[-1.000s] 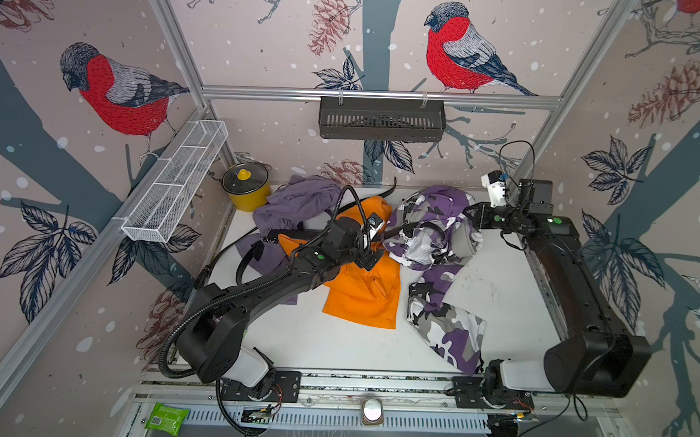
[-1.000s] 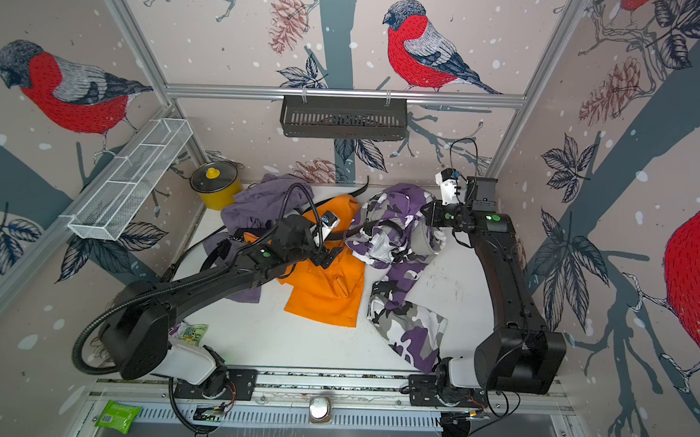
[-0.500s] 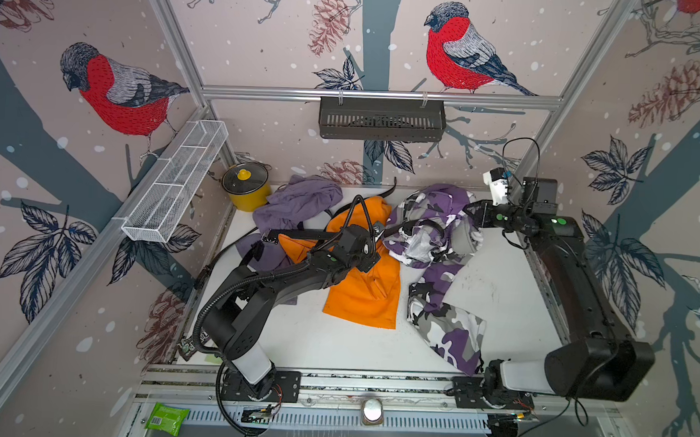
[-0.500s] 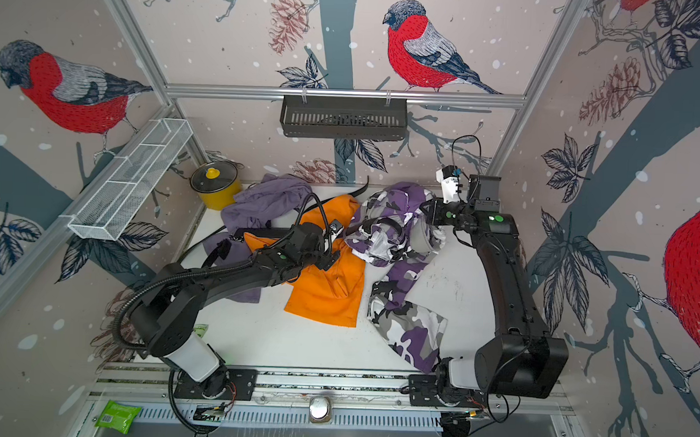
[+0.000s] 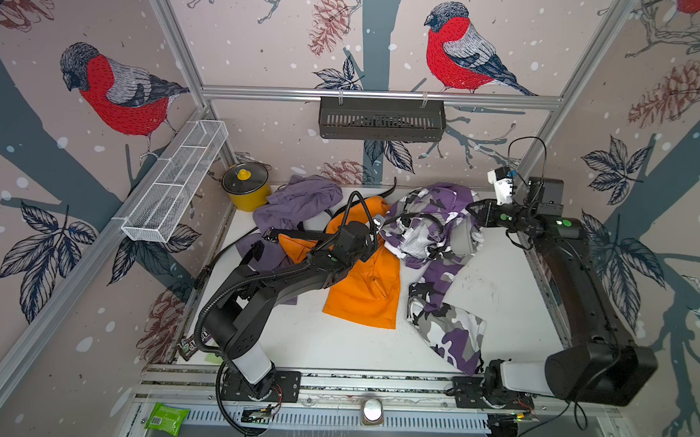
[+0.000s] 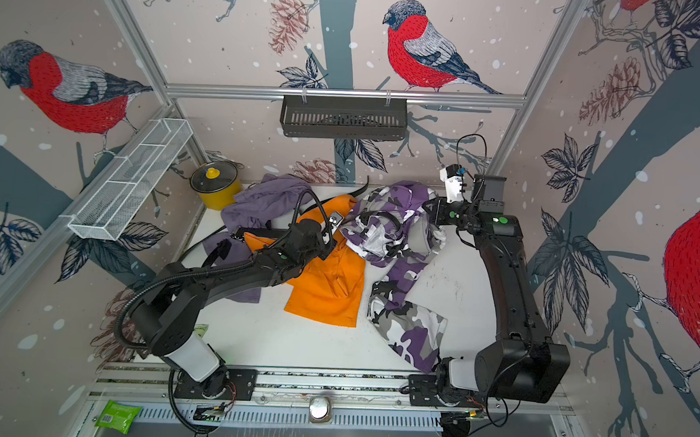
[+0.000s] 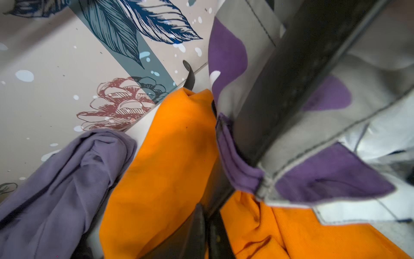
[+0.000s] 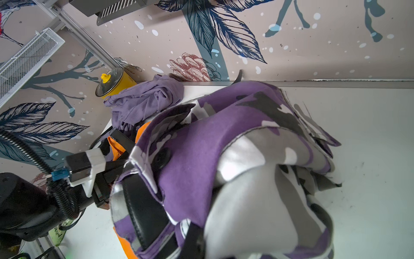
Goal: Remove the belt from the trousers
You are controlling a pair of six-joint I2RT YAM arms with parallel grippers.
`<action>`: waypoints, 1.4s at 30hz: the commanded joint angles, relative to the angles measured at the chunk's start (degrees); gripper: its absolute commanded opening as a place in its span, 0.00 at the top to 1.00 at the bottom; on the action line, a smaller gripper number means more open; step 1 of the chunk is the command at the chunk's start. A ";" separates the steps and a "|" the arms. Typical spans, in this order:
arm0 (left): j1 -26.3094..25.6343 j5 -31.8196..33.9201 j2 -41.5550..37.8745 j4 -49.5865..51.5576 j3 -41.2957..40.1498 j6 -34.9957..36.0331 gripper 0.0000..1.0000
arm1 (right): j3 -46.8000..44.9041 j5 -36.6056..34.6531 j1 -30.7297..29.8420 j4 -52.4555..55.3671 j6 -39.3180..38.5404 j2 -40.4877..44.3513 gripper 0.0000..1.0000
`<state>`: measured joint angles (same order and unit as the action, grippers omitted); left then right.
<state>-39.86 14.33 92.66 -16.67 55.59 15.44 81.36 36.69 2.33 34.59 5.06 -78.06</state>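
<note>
The purple, grey and white camouflage trousers point(image 5: 439, 280) point(image 6: 402, 278) lie crumpled right of centre, waist toward the back wall. A black belt point(image 5: 423, 219) point(image 6: 381, 219) runs through their loops. In the left wrist view the belt point(image 7: 280, 78) passes under a purple loop point(image 7: 235, 161) and down into my left gripper point(image 7: 207, 215), which is shut on it. That gripper point(image 5: 374, 230) point(image 6: 331, 227) sits at the waist's left end. My right gripper point(image 5: 472, 210) point(image 6: 428, 208) point(image 8: 201, 242) is shut on the waistband fabric point(image 8: 201, 145) beside the belt point(image 8: 143, 215).
An orange garment point(image 5: 365, 285) lies under my left arm, with a lilac one point(image 5: 300, 201) behind it. A yellow lidded pot point(image 5: 246, 184) stands in the back left corner. A white wire basket point(image 5: 175, 187) hangs on the left wall and a black rack point(image 5: 381, 119) on the back rail.
My left gripper has gone from open to shut, closing on the belt at the waist's left end. The right arm has moved slightly to the right.
</note>
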 commanded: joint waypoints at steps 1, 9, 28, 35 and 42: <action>0.06 1.29 -3.87 -3.24 -1.48 -0.63 1.00 | 0.50 1.11 0.48 -4.41 0.94 0.66 1.00; 2.17 0.91 -12.21 -0.34 -3.96 -4.66 1.00 | 2.02 -1.81 0.49 -3.19 -0.09 -0.59 1.00; 16.48 -0.62 -17.68 8.40 -6.94 -23.47 1.00 | -3.48 -7.18 0.70 -2.69 -1.46 -2.15 1.00; 19.92 -0.40 -17.70 10.11 -6.46 -26.16 1.00 | -3.60 -7.16 0.75 -2.55 -1.63 -1.72 1.00; 20.72 0.60 -16.22 11.90 -5.51 -27.46 1.00 | -3.23 -6.92 0.76 -2.16 -1.89 -1.12 1.00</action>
<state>-19.62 11.57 76.07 -7.05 49.56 -10.22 77.62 31.22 2.83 34.48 4.19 -79.88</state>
